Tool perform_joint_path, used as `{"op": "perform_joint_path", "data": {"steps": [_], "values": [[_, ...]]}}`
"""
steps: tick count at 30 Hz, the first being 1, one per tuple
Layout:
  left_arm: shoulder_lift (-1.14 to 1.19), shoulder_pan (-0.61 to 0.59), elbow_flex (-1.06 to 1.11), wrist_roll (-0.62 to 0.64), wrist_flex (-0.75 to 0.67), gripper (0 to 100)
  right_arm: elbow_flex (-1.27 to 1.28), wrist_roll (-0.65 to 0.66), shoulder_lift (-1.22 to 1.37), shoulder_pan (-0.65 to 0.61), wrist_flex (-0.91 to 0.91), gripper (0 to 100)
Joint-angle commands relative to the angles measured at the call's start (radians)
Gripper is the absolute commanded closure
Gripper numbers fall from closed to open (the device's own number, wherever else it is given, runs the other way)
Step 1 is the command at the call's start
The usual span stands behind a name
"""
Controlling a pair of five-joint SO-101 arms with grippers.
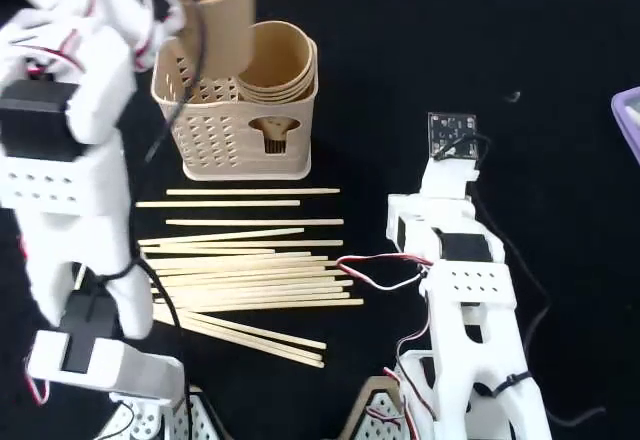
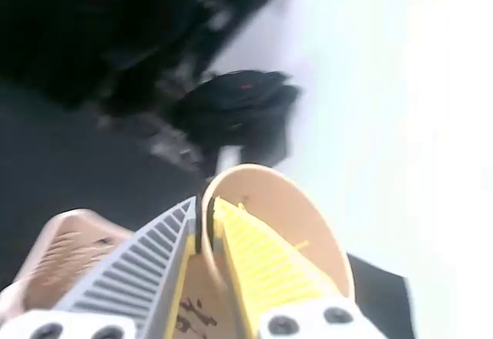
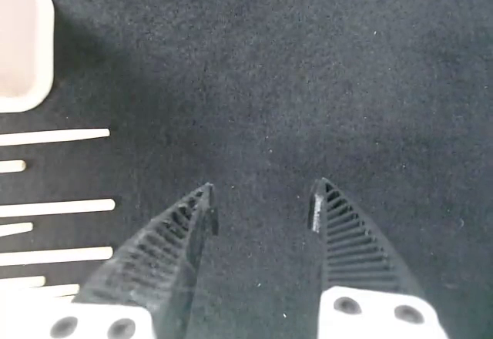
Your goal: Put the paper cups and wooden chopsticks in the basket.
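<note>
My left gripper [image 2: 206,209] is shut on the rim of a tan paper cup [image 1: 218,15], held in the air above the left part of the cream basket [image 1: 205,130]. In the left wrist view the paper cup [image 2: 296,227] has its wall pinched between the grey and yellow fingers, with the basket [image 2: 65,250] below. Several nested paper cups [image 1: 280,65] sit in the basket's right part. Many wooden chopsticks [image 1: 245,260] lie spread on the black cloth in front of the basket. My right gripper [image 3: 262,200] stands open over bare cloth, right of the chopsticks [image 3: 54,208].
A corner of the basket [image 3: 23,46] shows in the right wrist view. A purple object [image 1: 628,120] sits at the table's right edge. The black cloth right of the basket and behind the right arm [image 1: 455,260] is free.
</note>
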Motion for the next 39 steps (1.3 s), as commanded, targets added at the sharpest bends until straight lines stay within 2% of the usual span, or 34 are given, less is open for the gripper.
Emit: {"op": "perform_joint_path", "data": {"steps": [1,7,21,26,32,35,39], "values": [[-0.021,0.096,-0.021,0.011,-0.101,97,-0.002,-0.009,-0.031,0.017,-0.020,80.0],[0.038,0.116,0.076,0.011,-0.176,97,-0.002,-0.009,-0.031,0.017,-0.020,80.0],[0.068,0.114,0.226,0.009,-0.176,96,-0.002,-0.008,-0.031,0.017,-0.020,80.0],[0.068,0.113,0.268,0.009,-0.172,83,-0.002,-0.008,-0.031,0.017,-0.020,80.0],[0.055,0.113,0.260,0.009,-0.169,83,-0.002,-0.008,-0.031,0.017,-0.020,80.0],[0.037,0.110,0.243,-0.014,-0.137,83,-0.002,-0.008,-0.031,0.017,-0.020,80.0],[-0.034,0.081,0.220,-0.137,-0.011,83,-0.002,-0.008,-0.031,0.017,-0.020,80.0]]}}
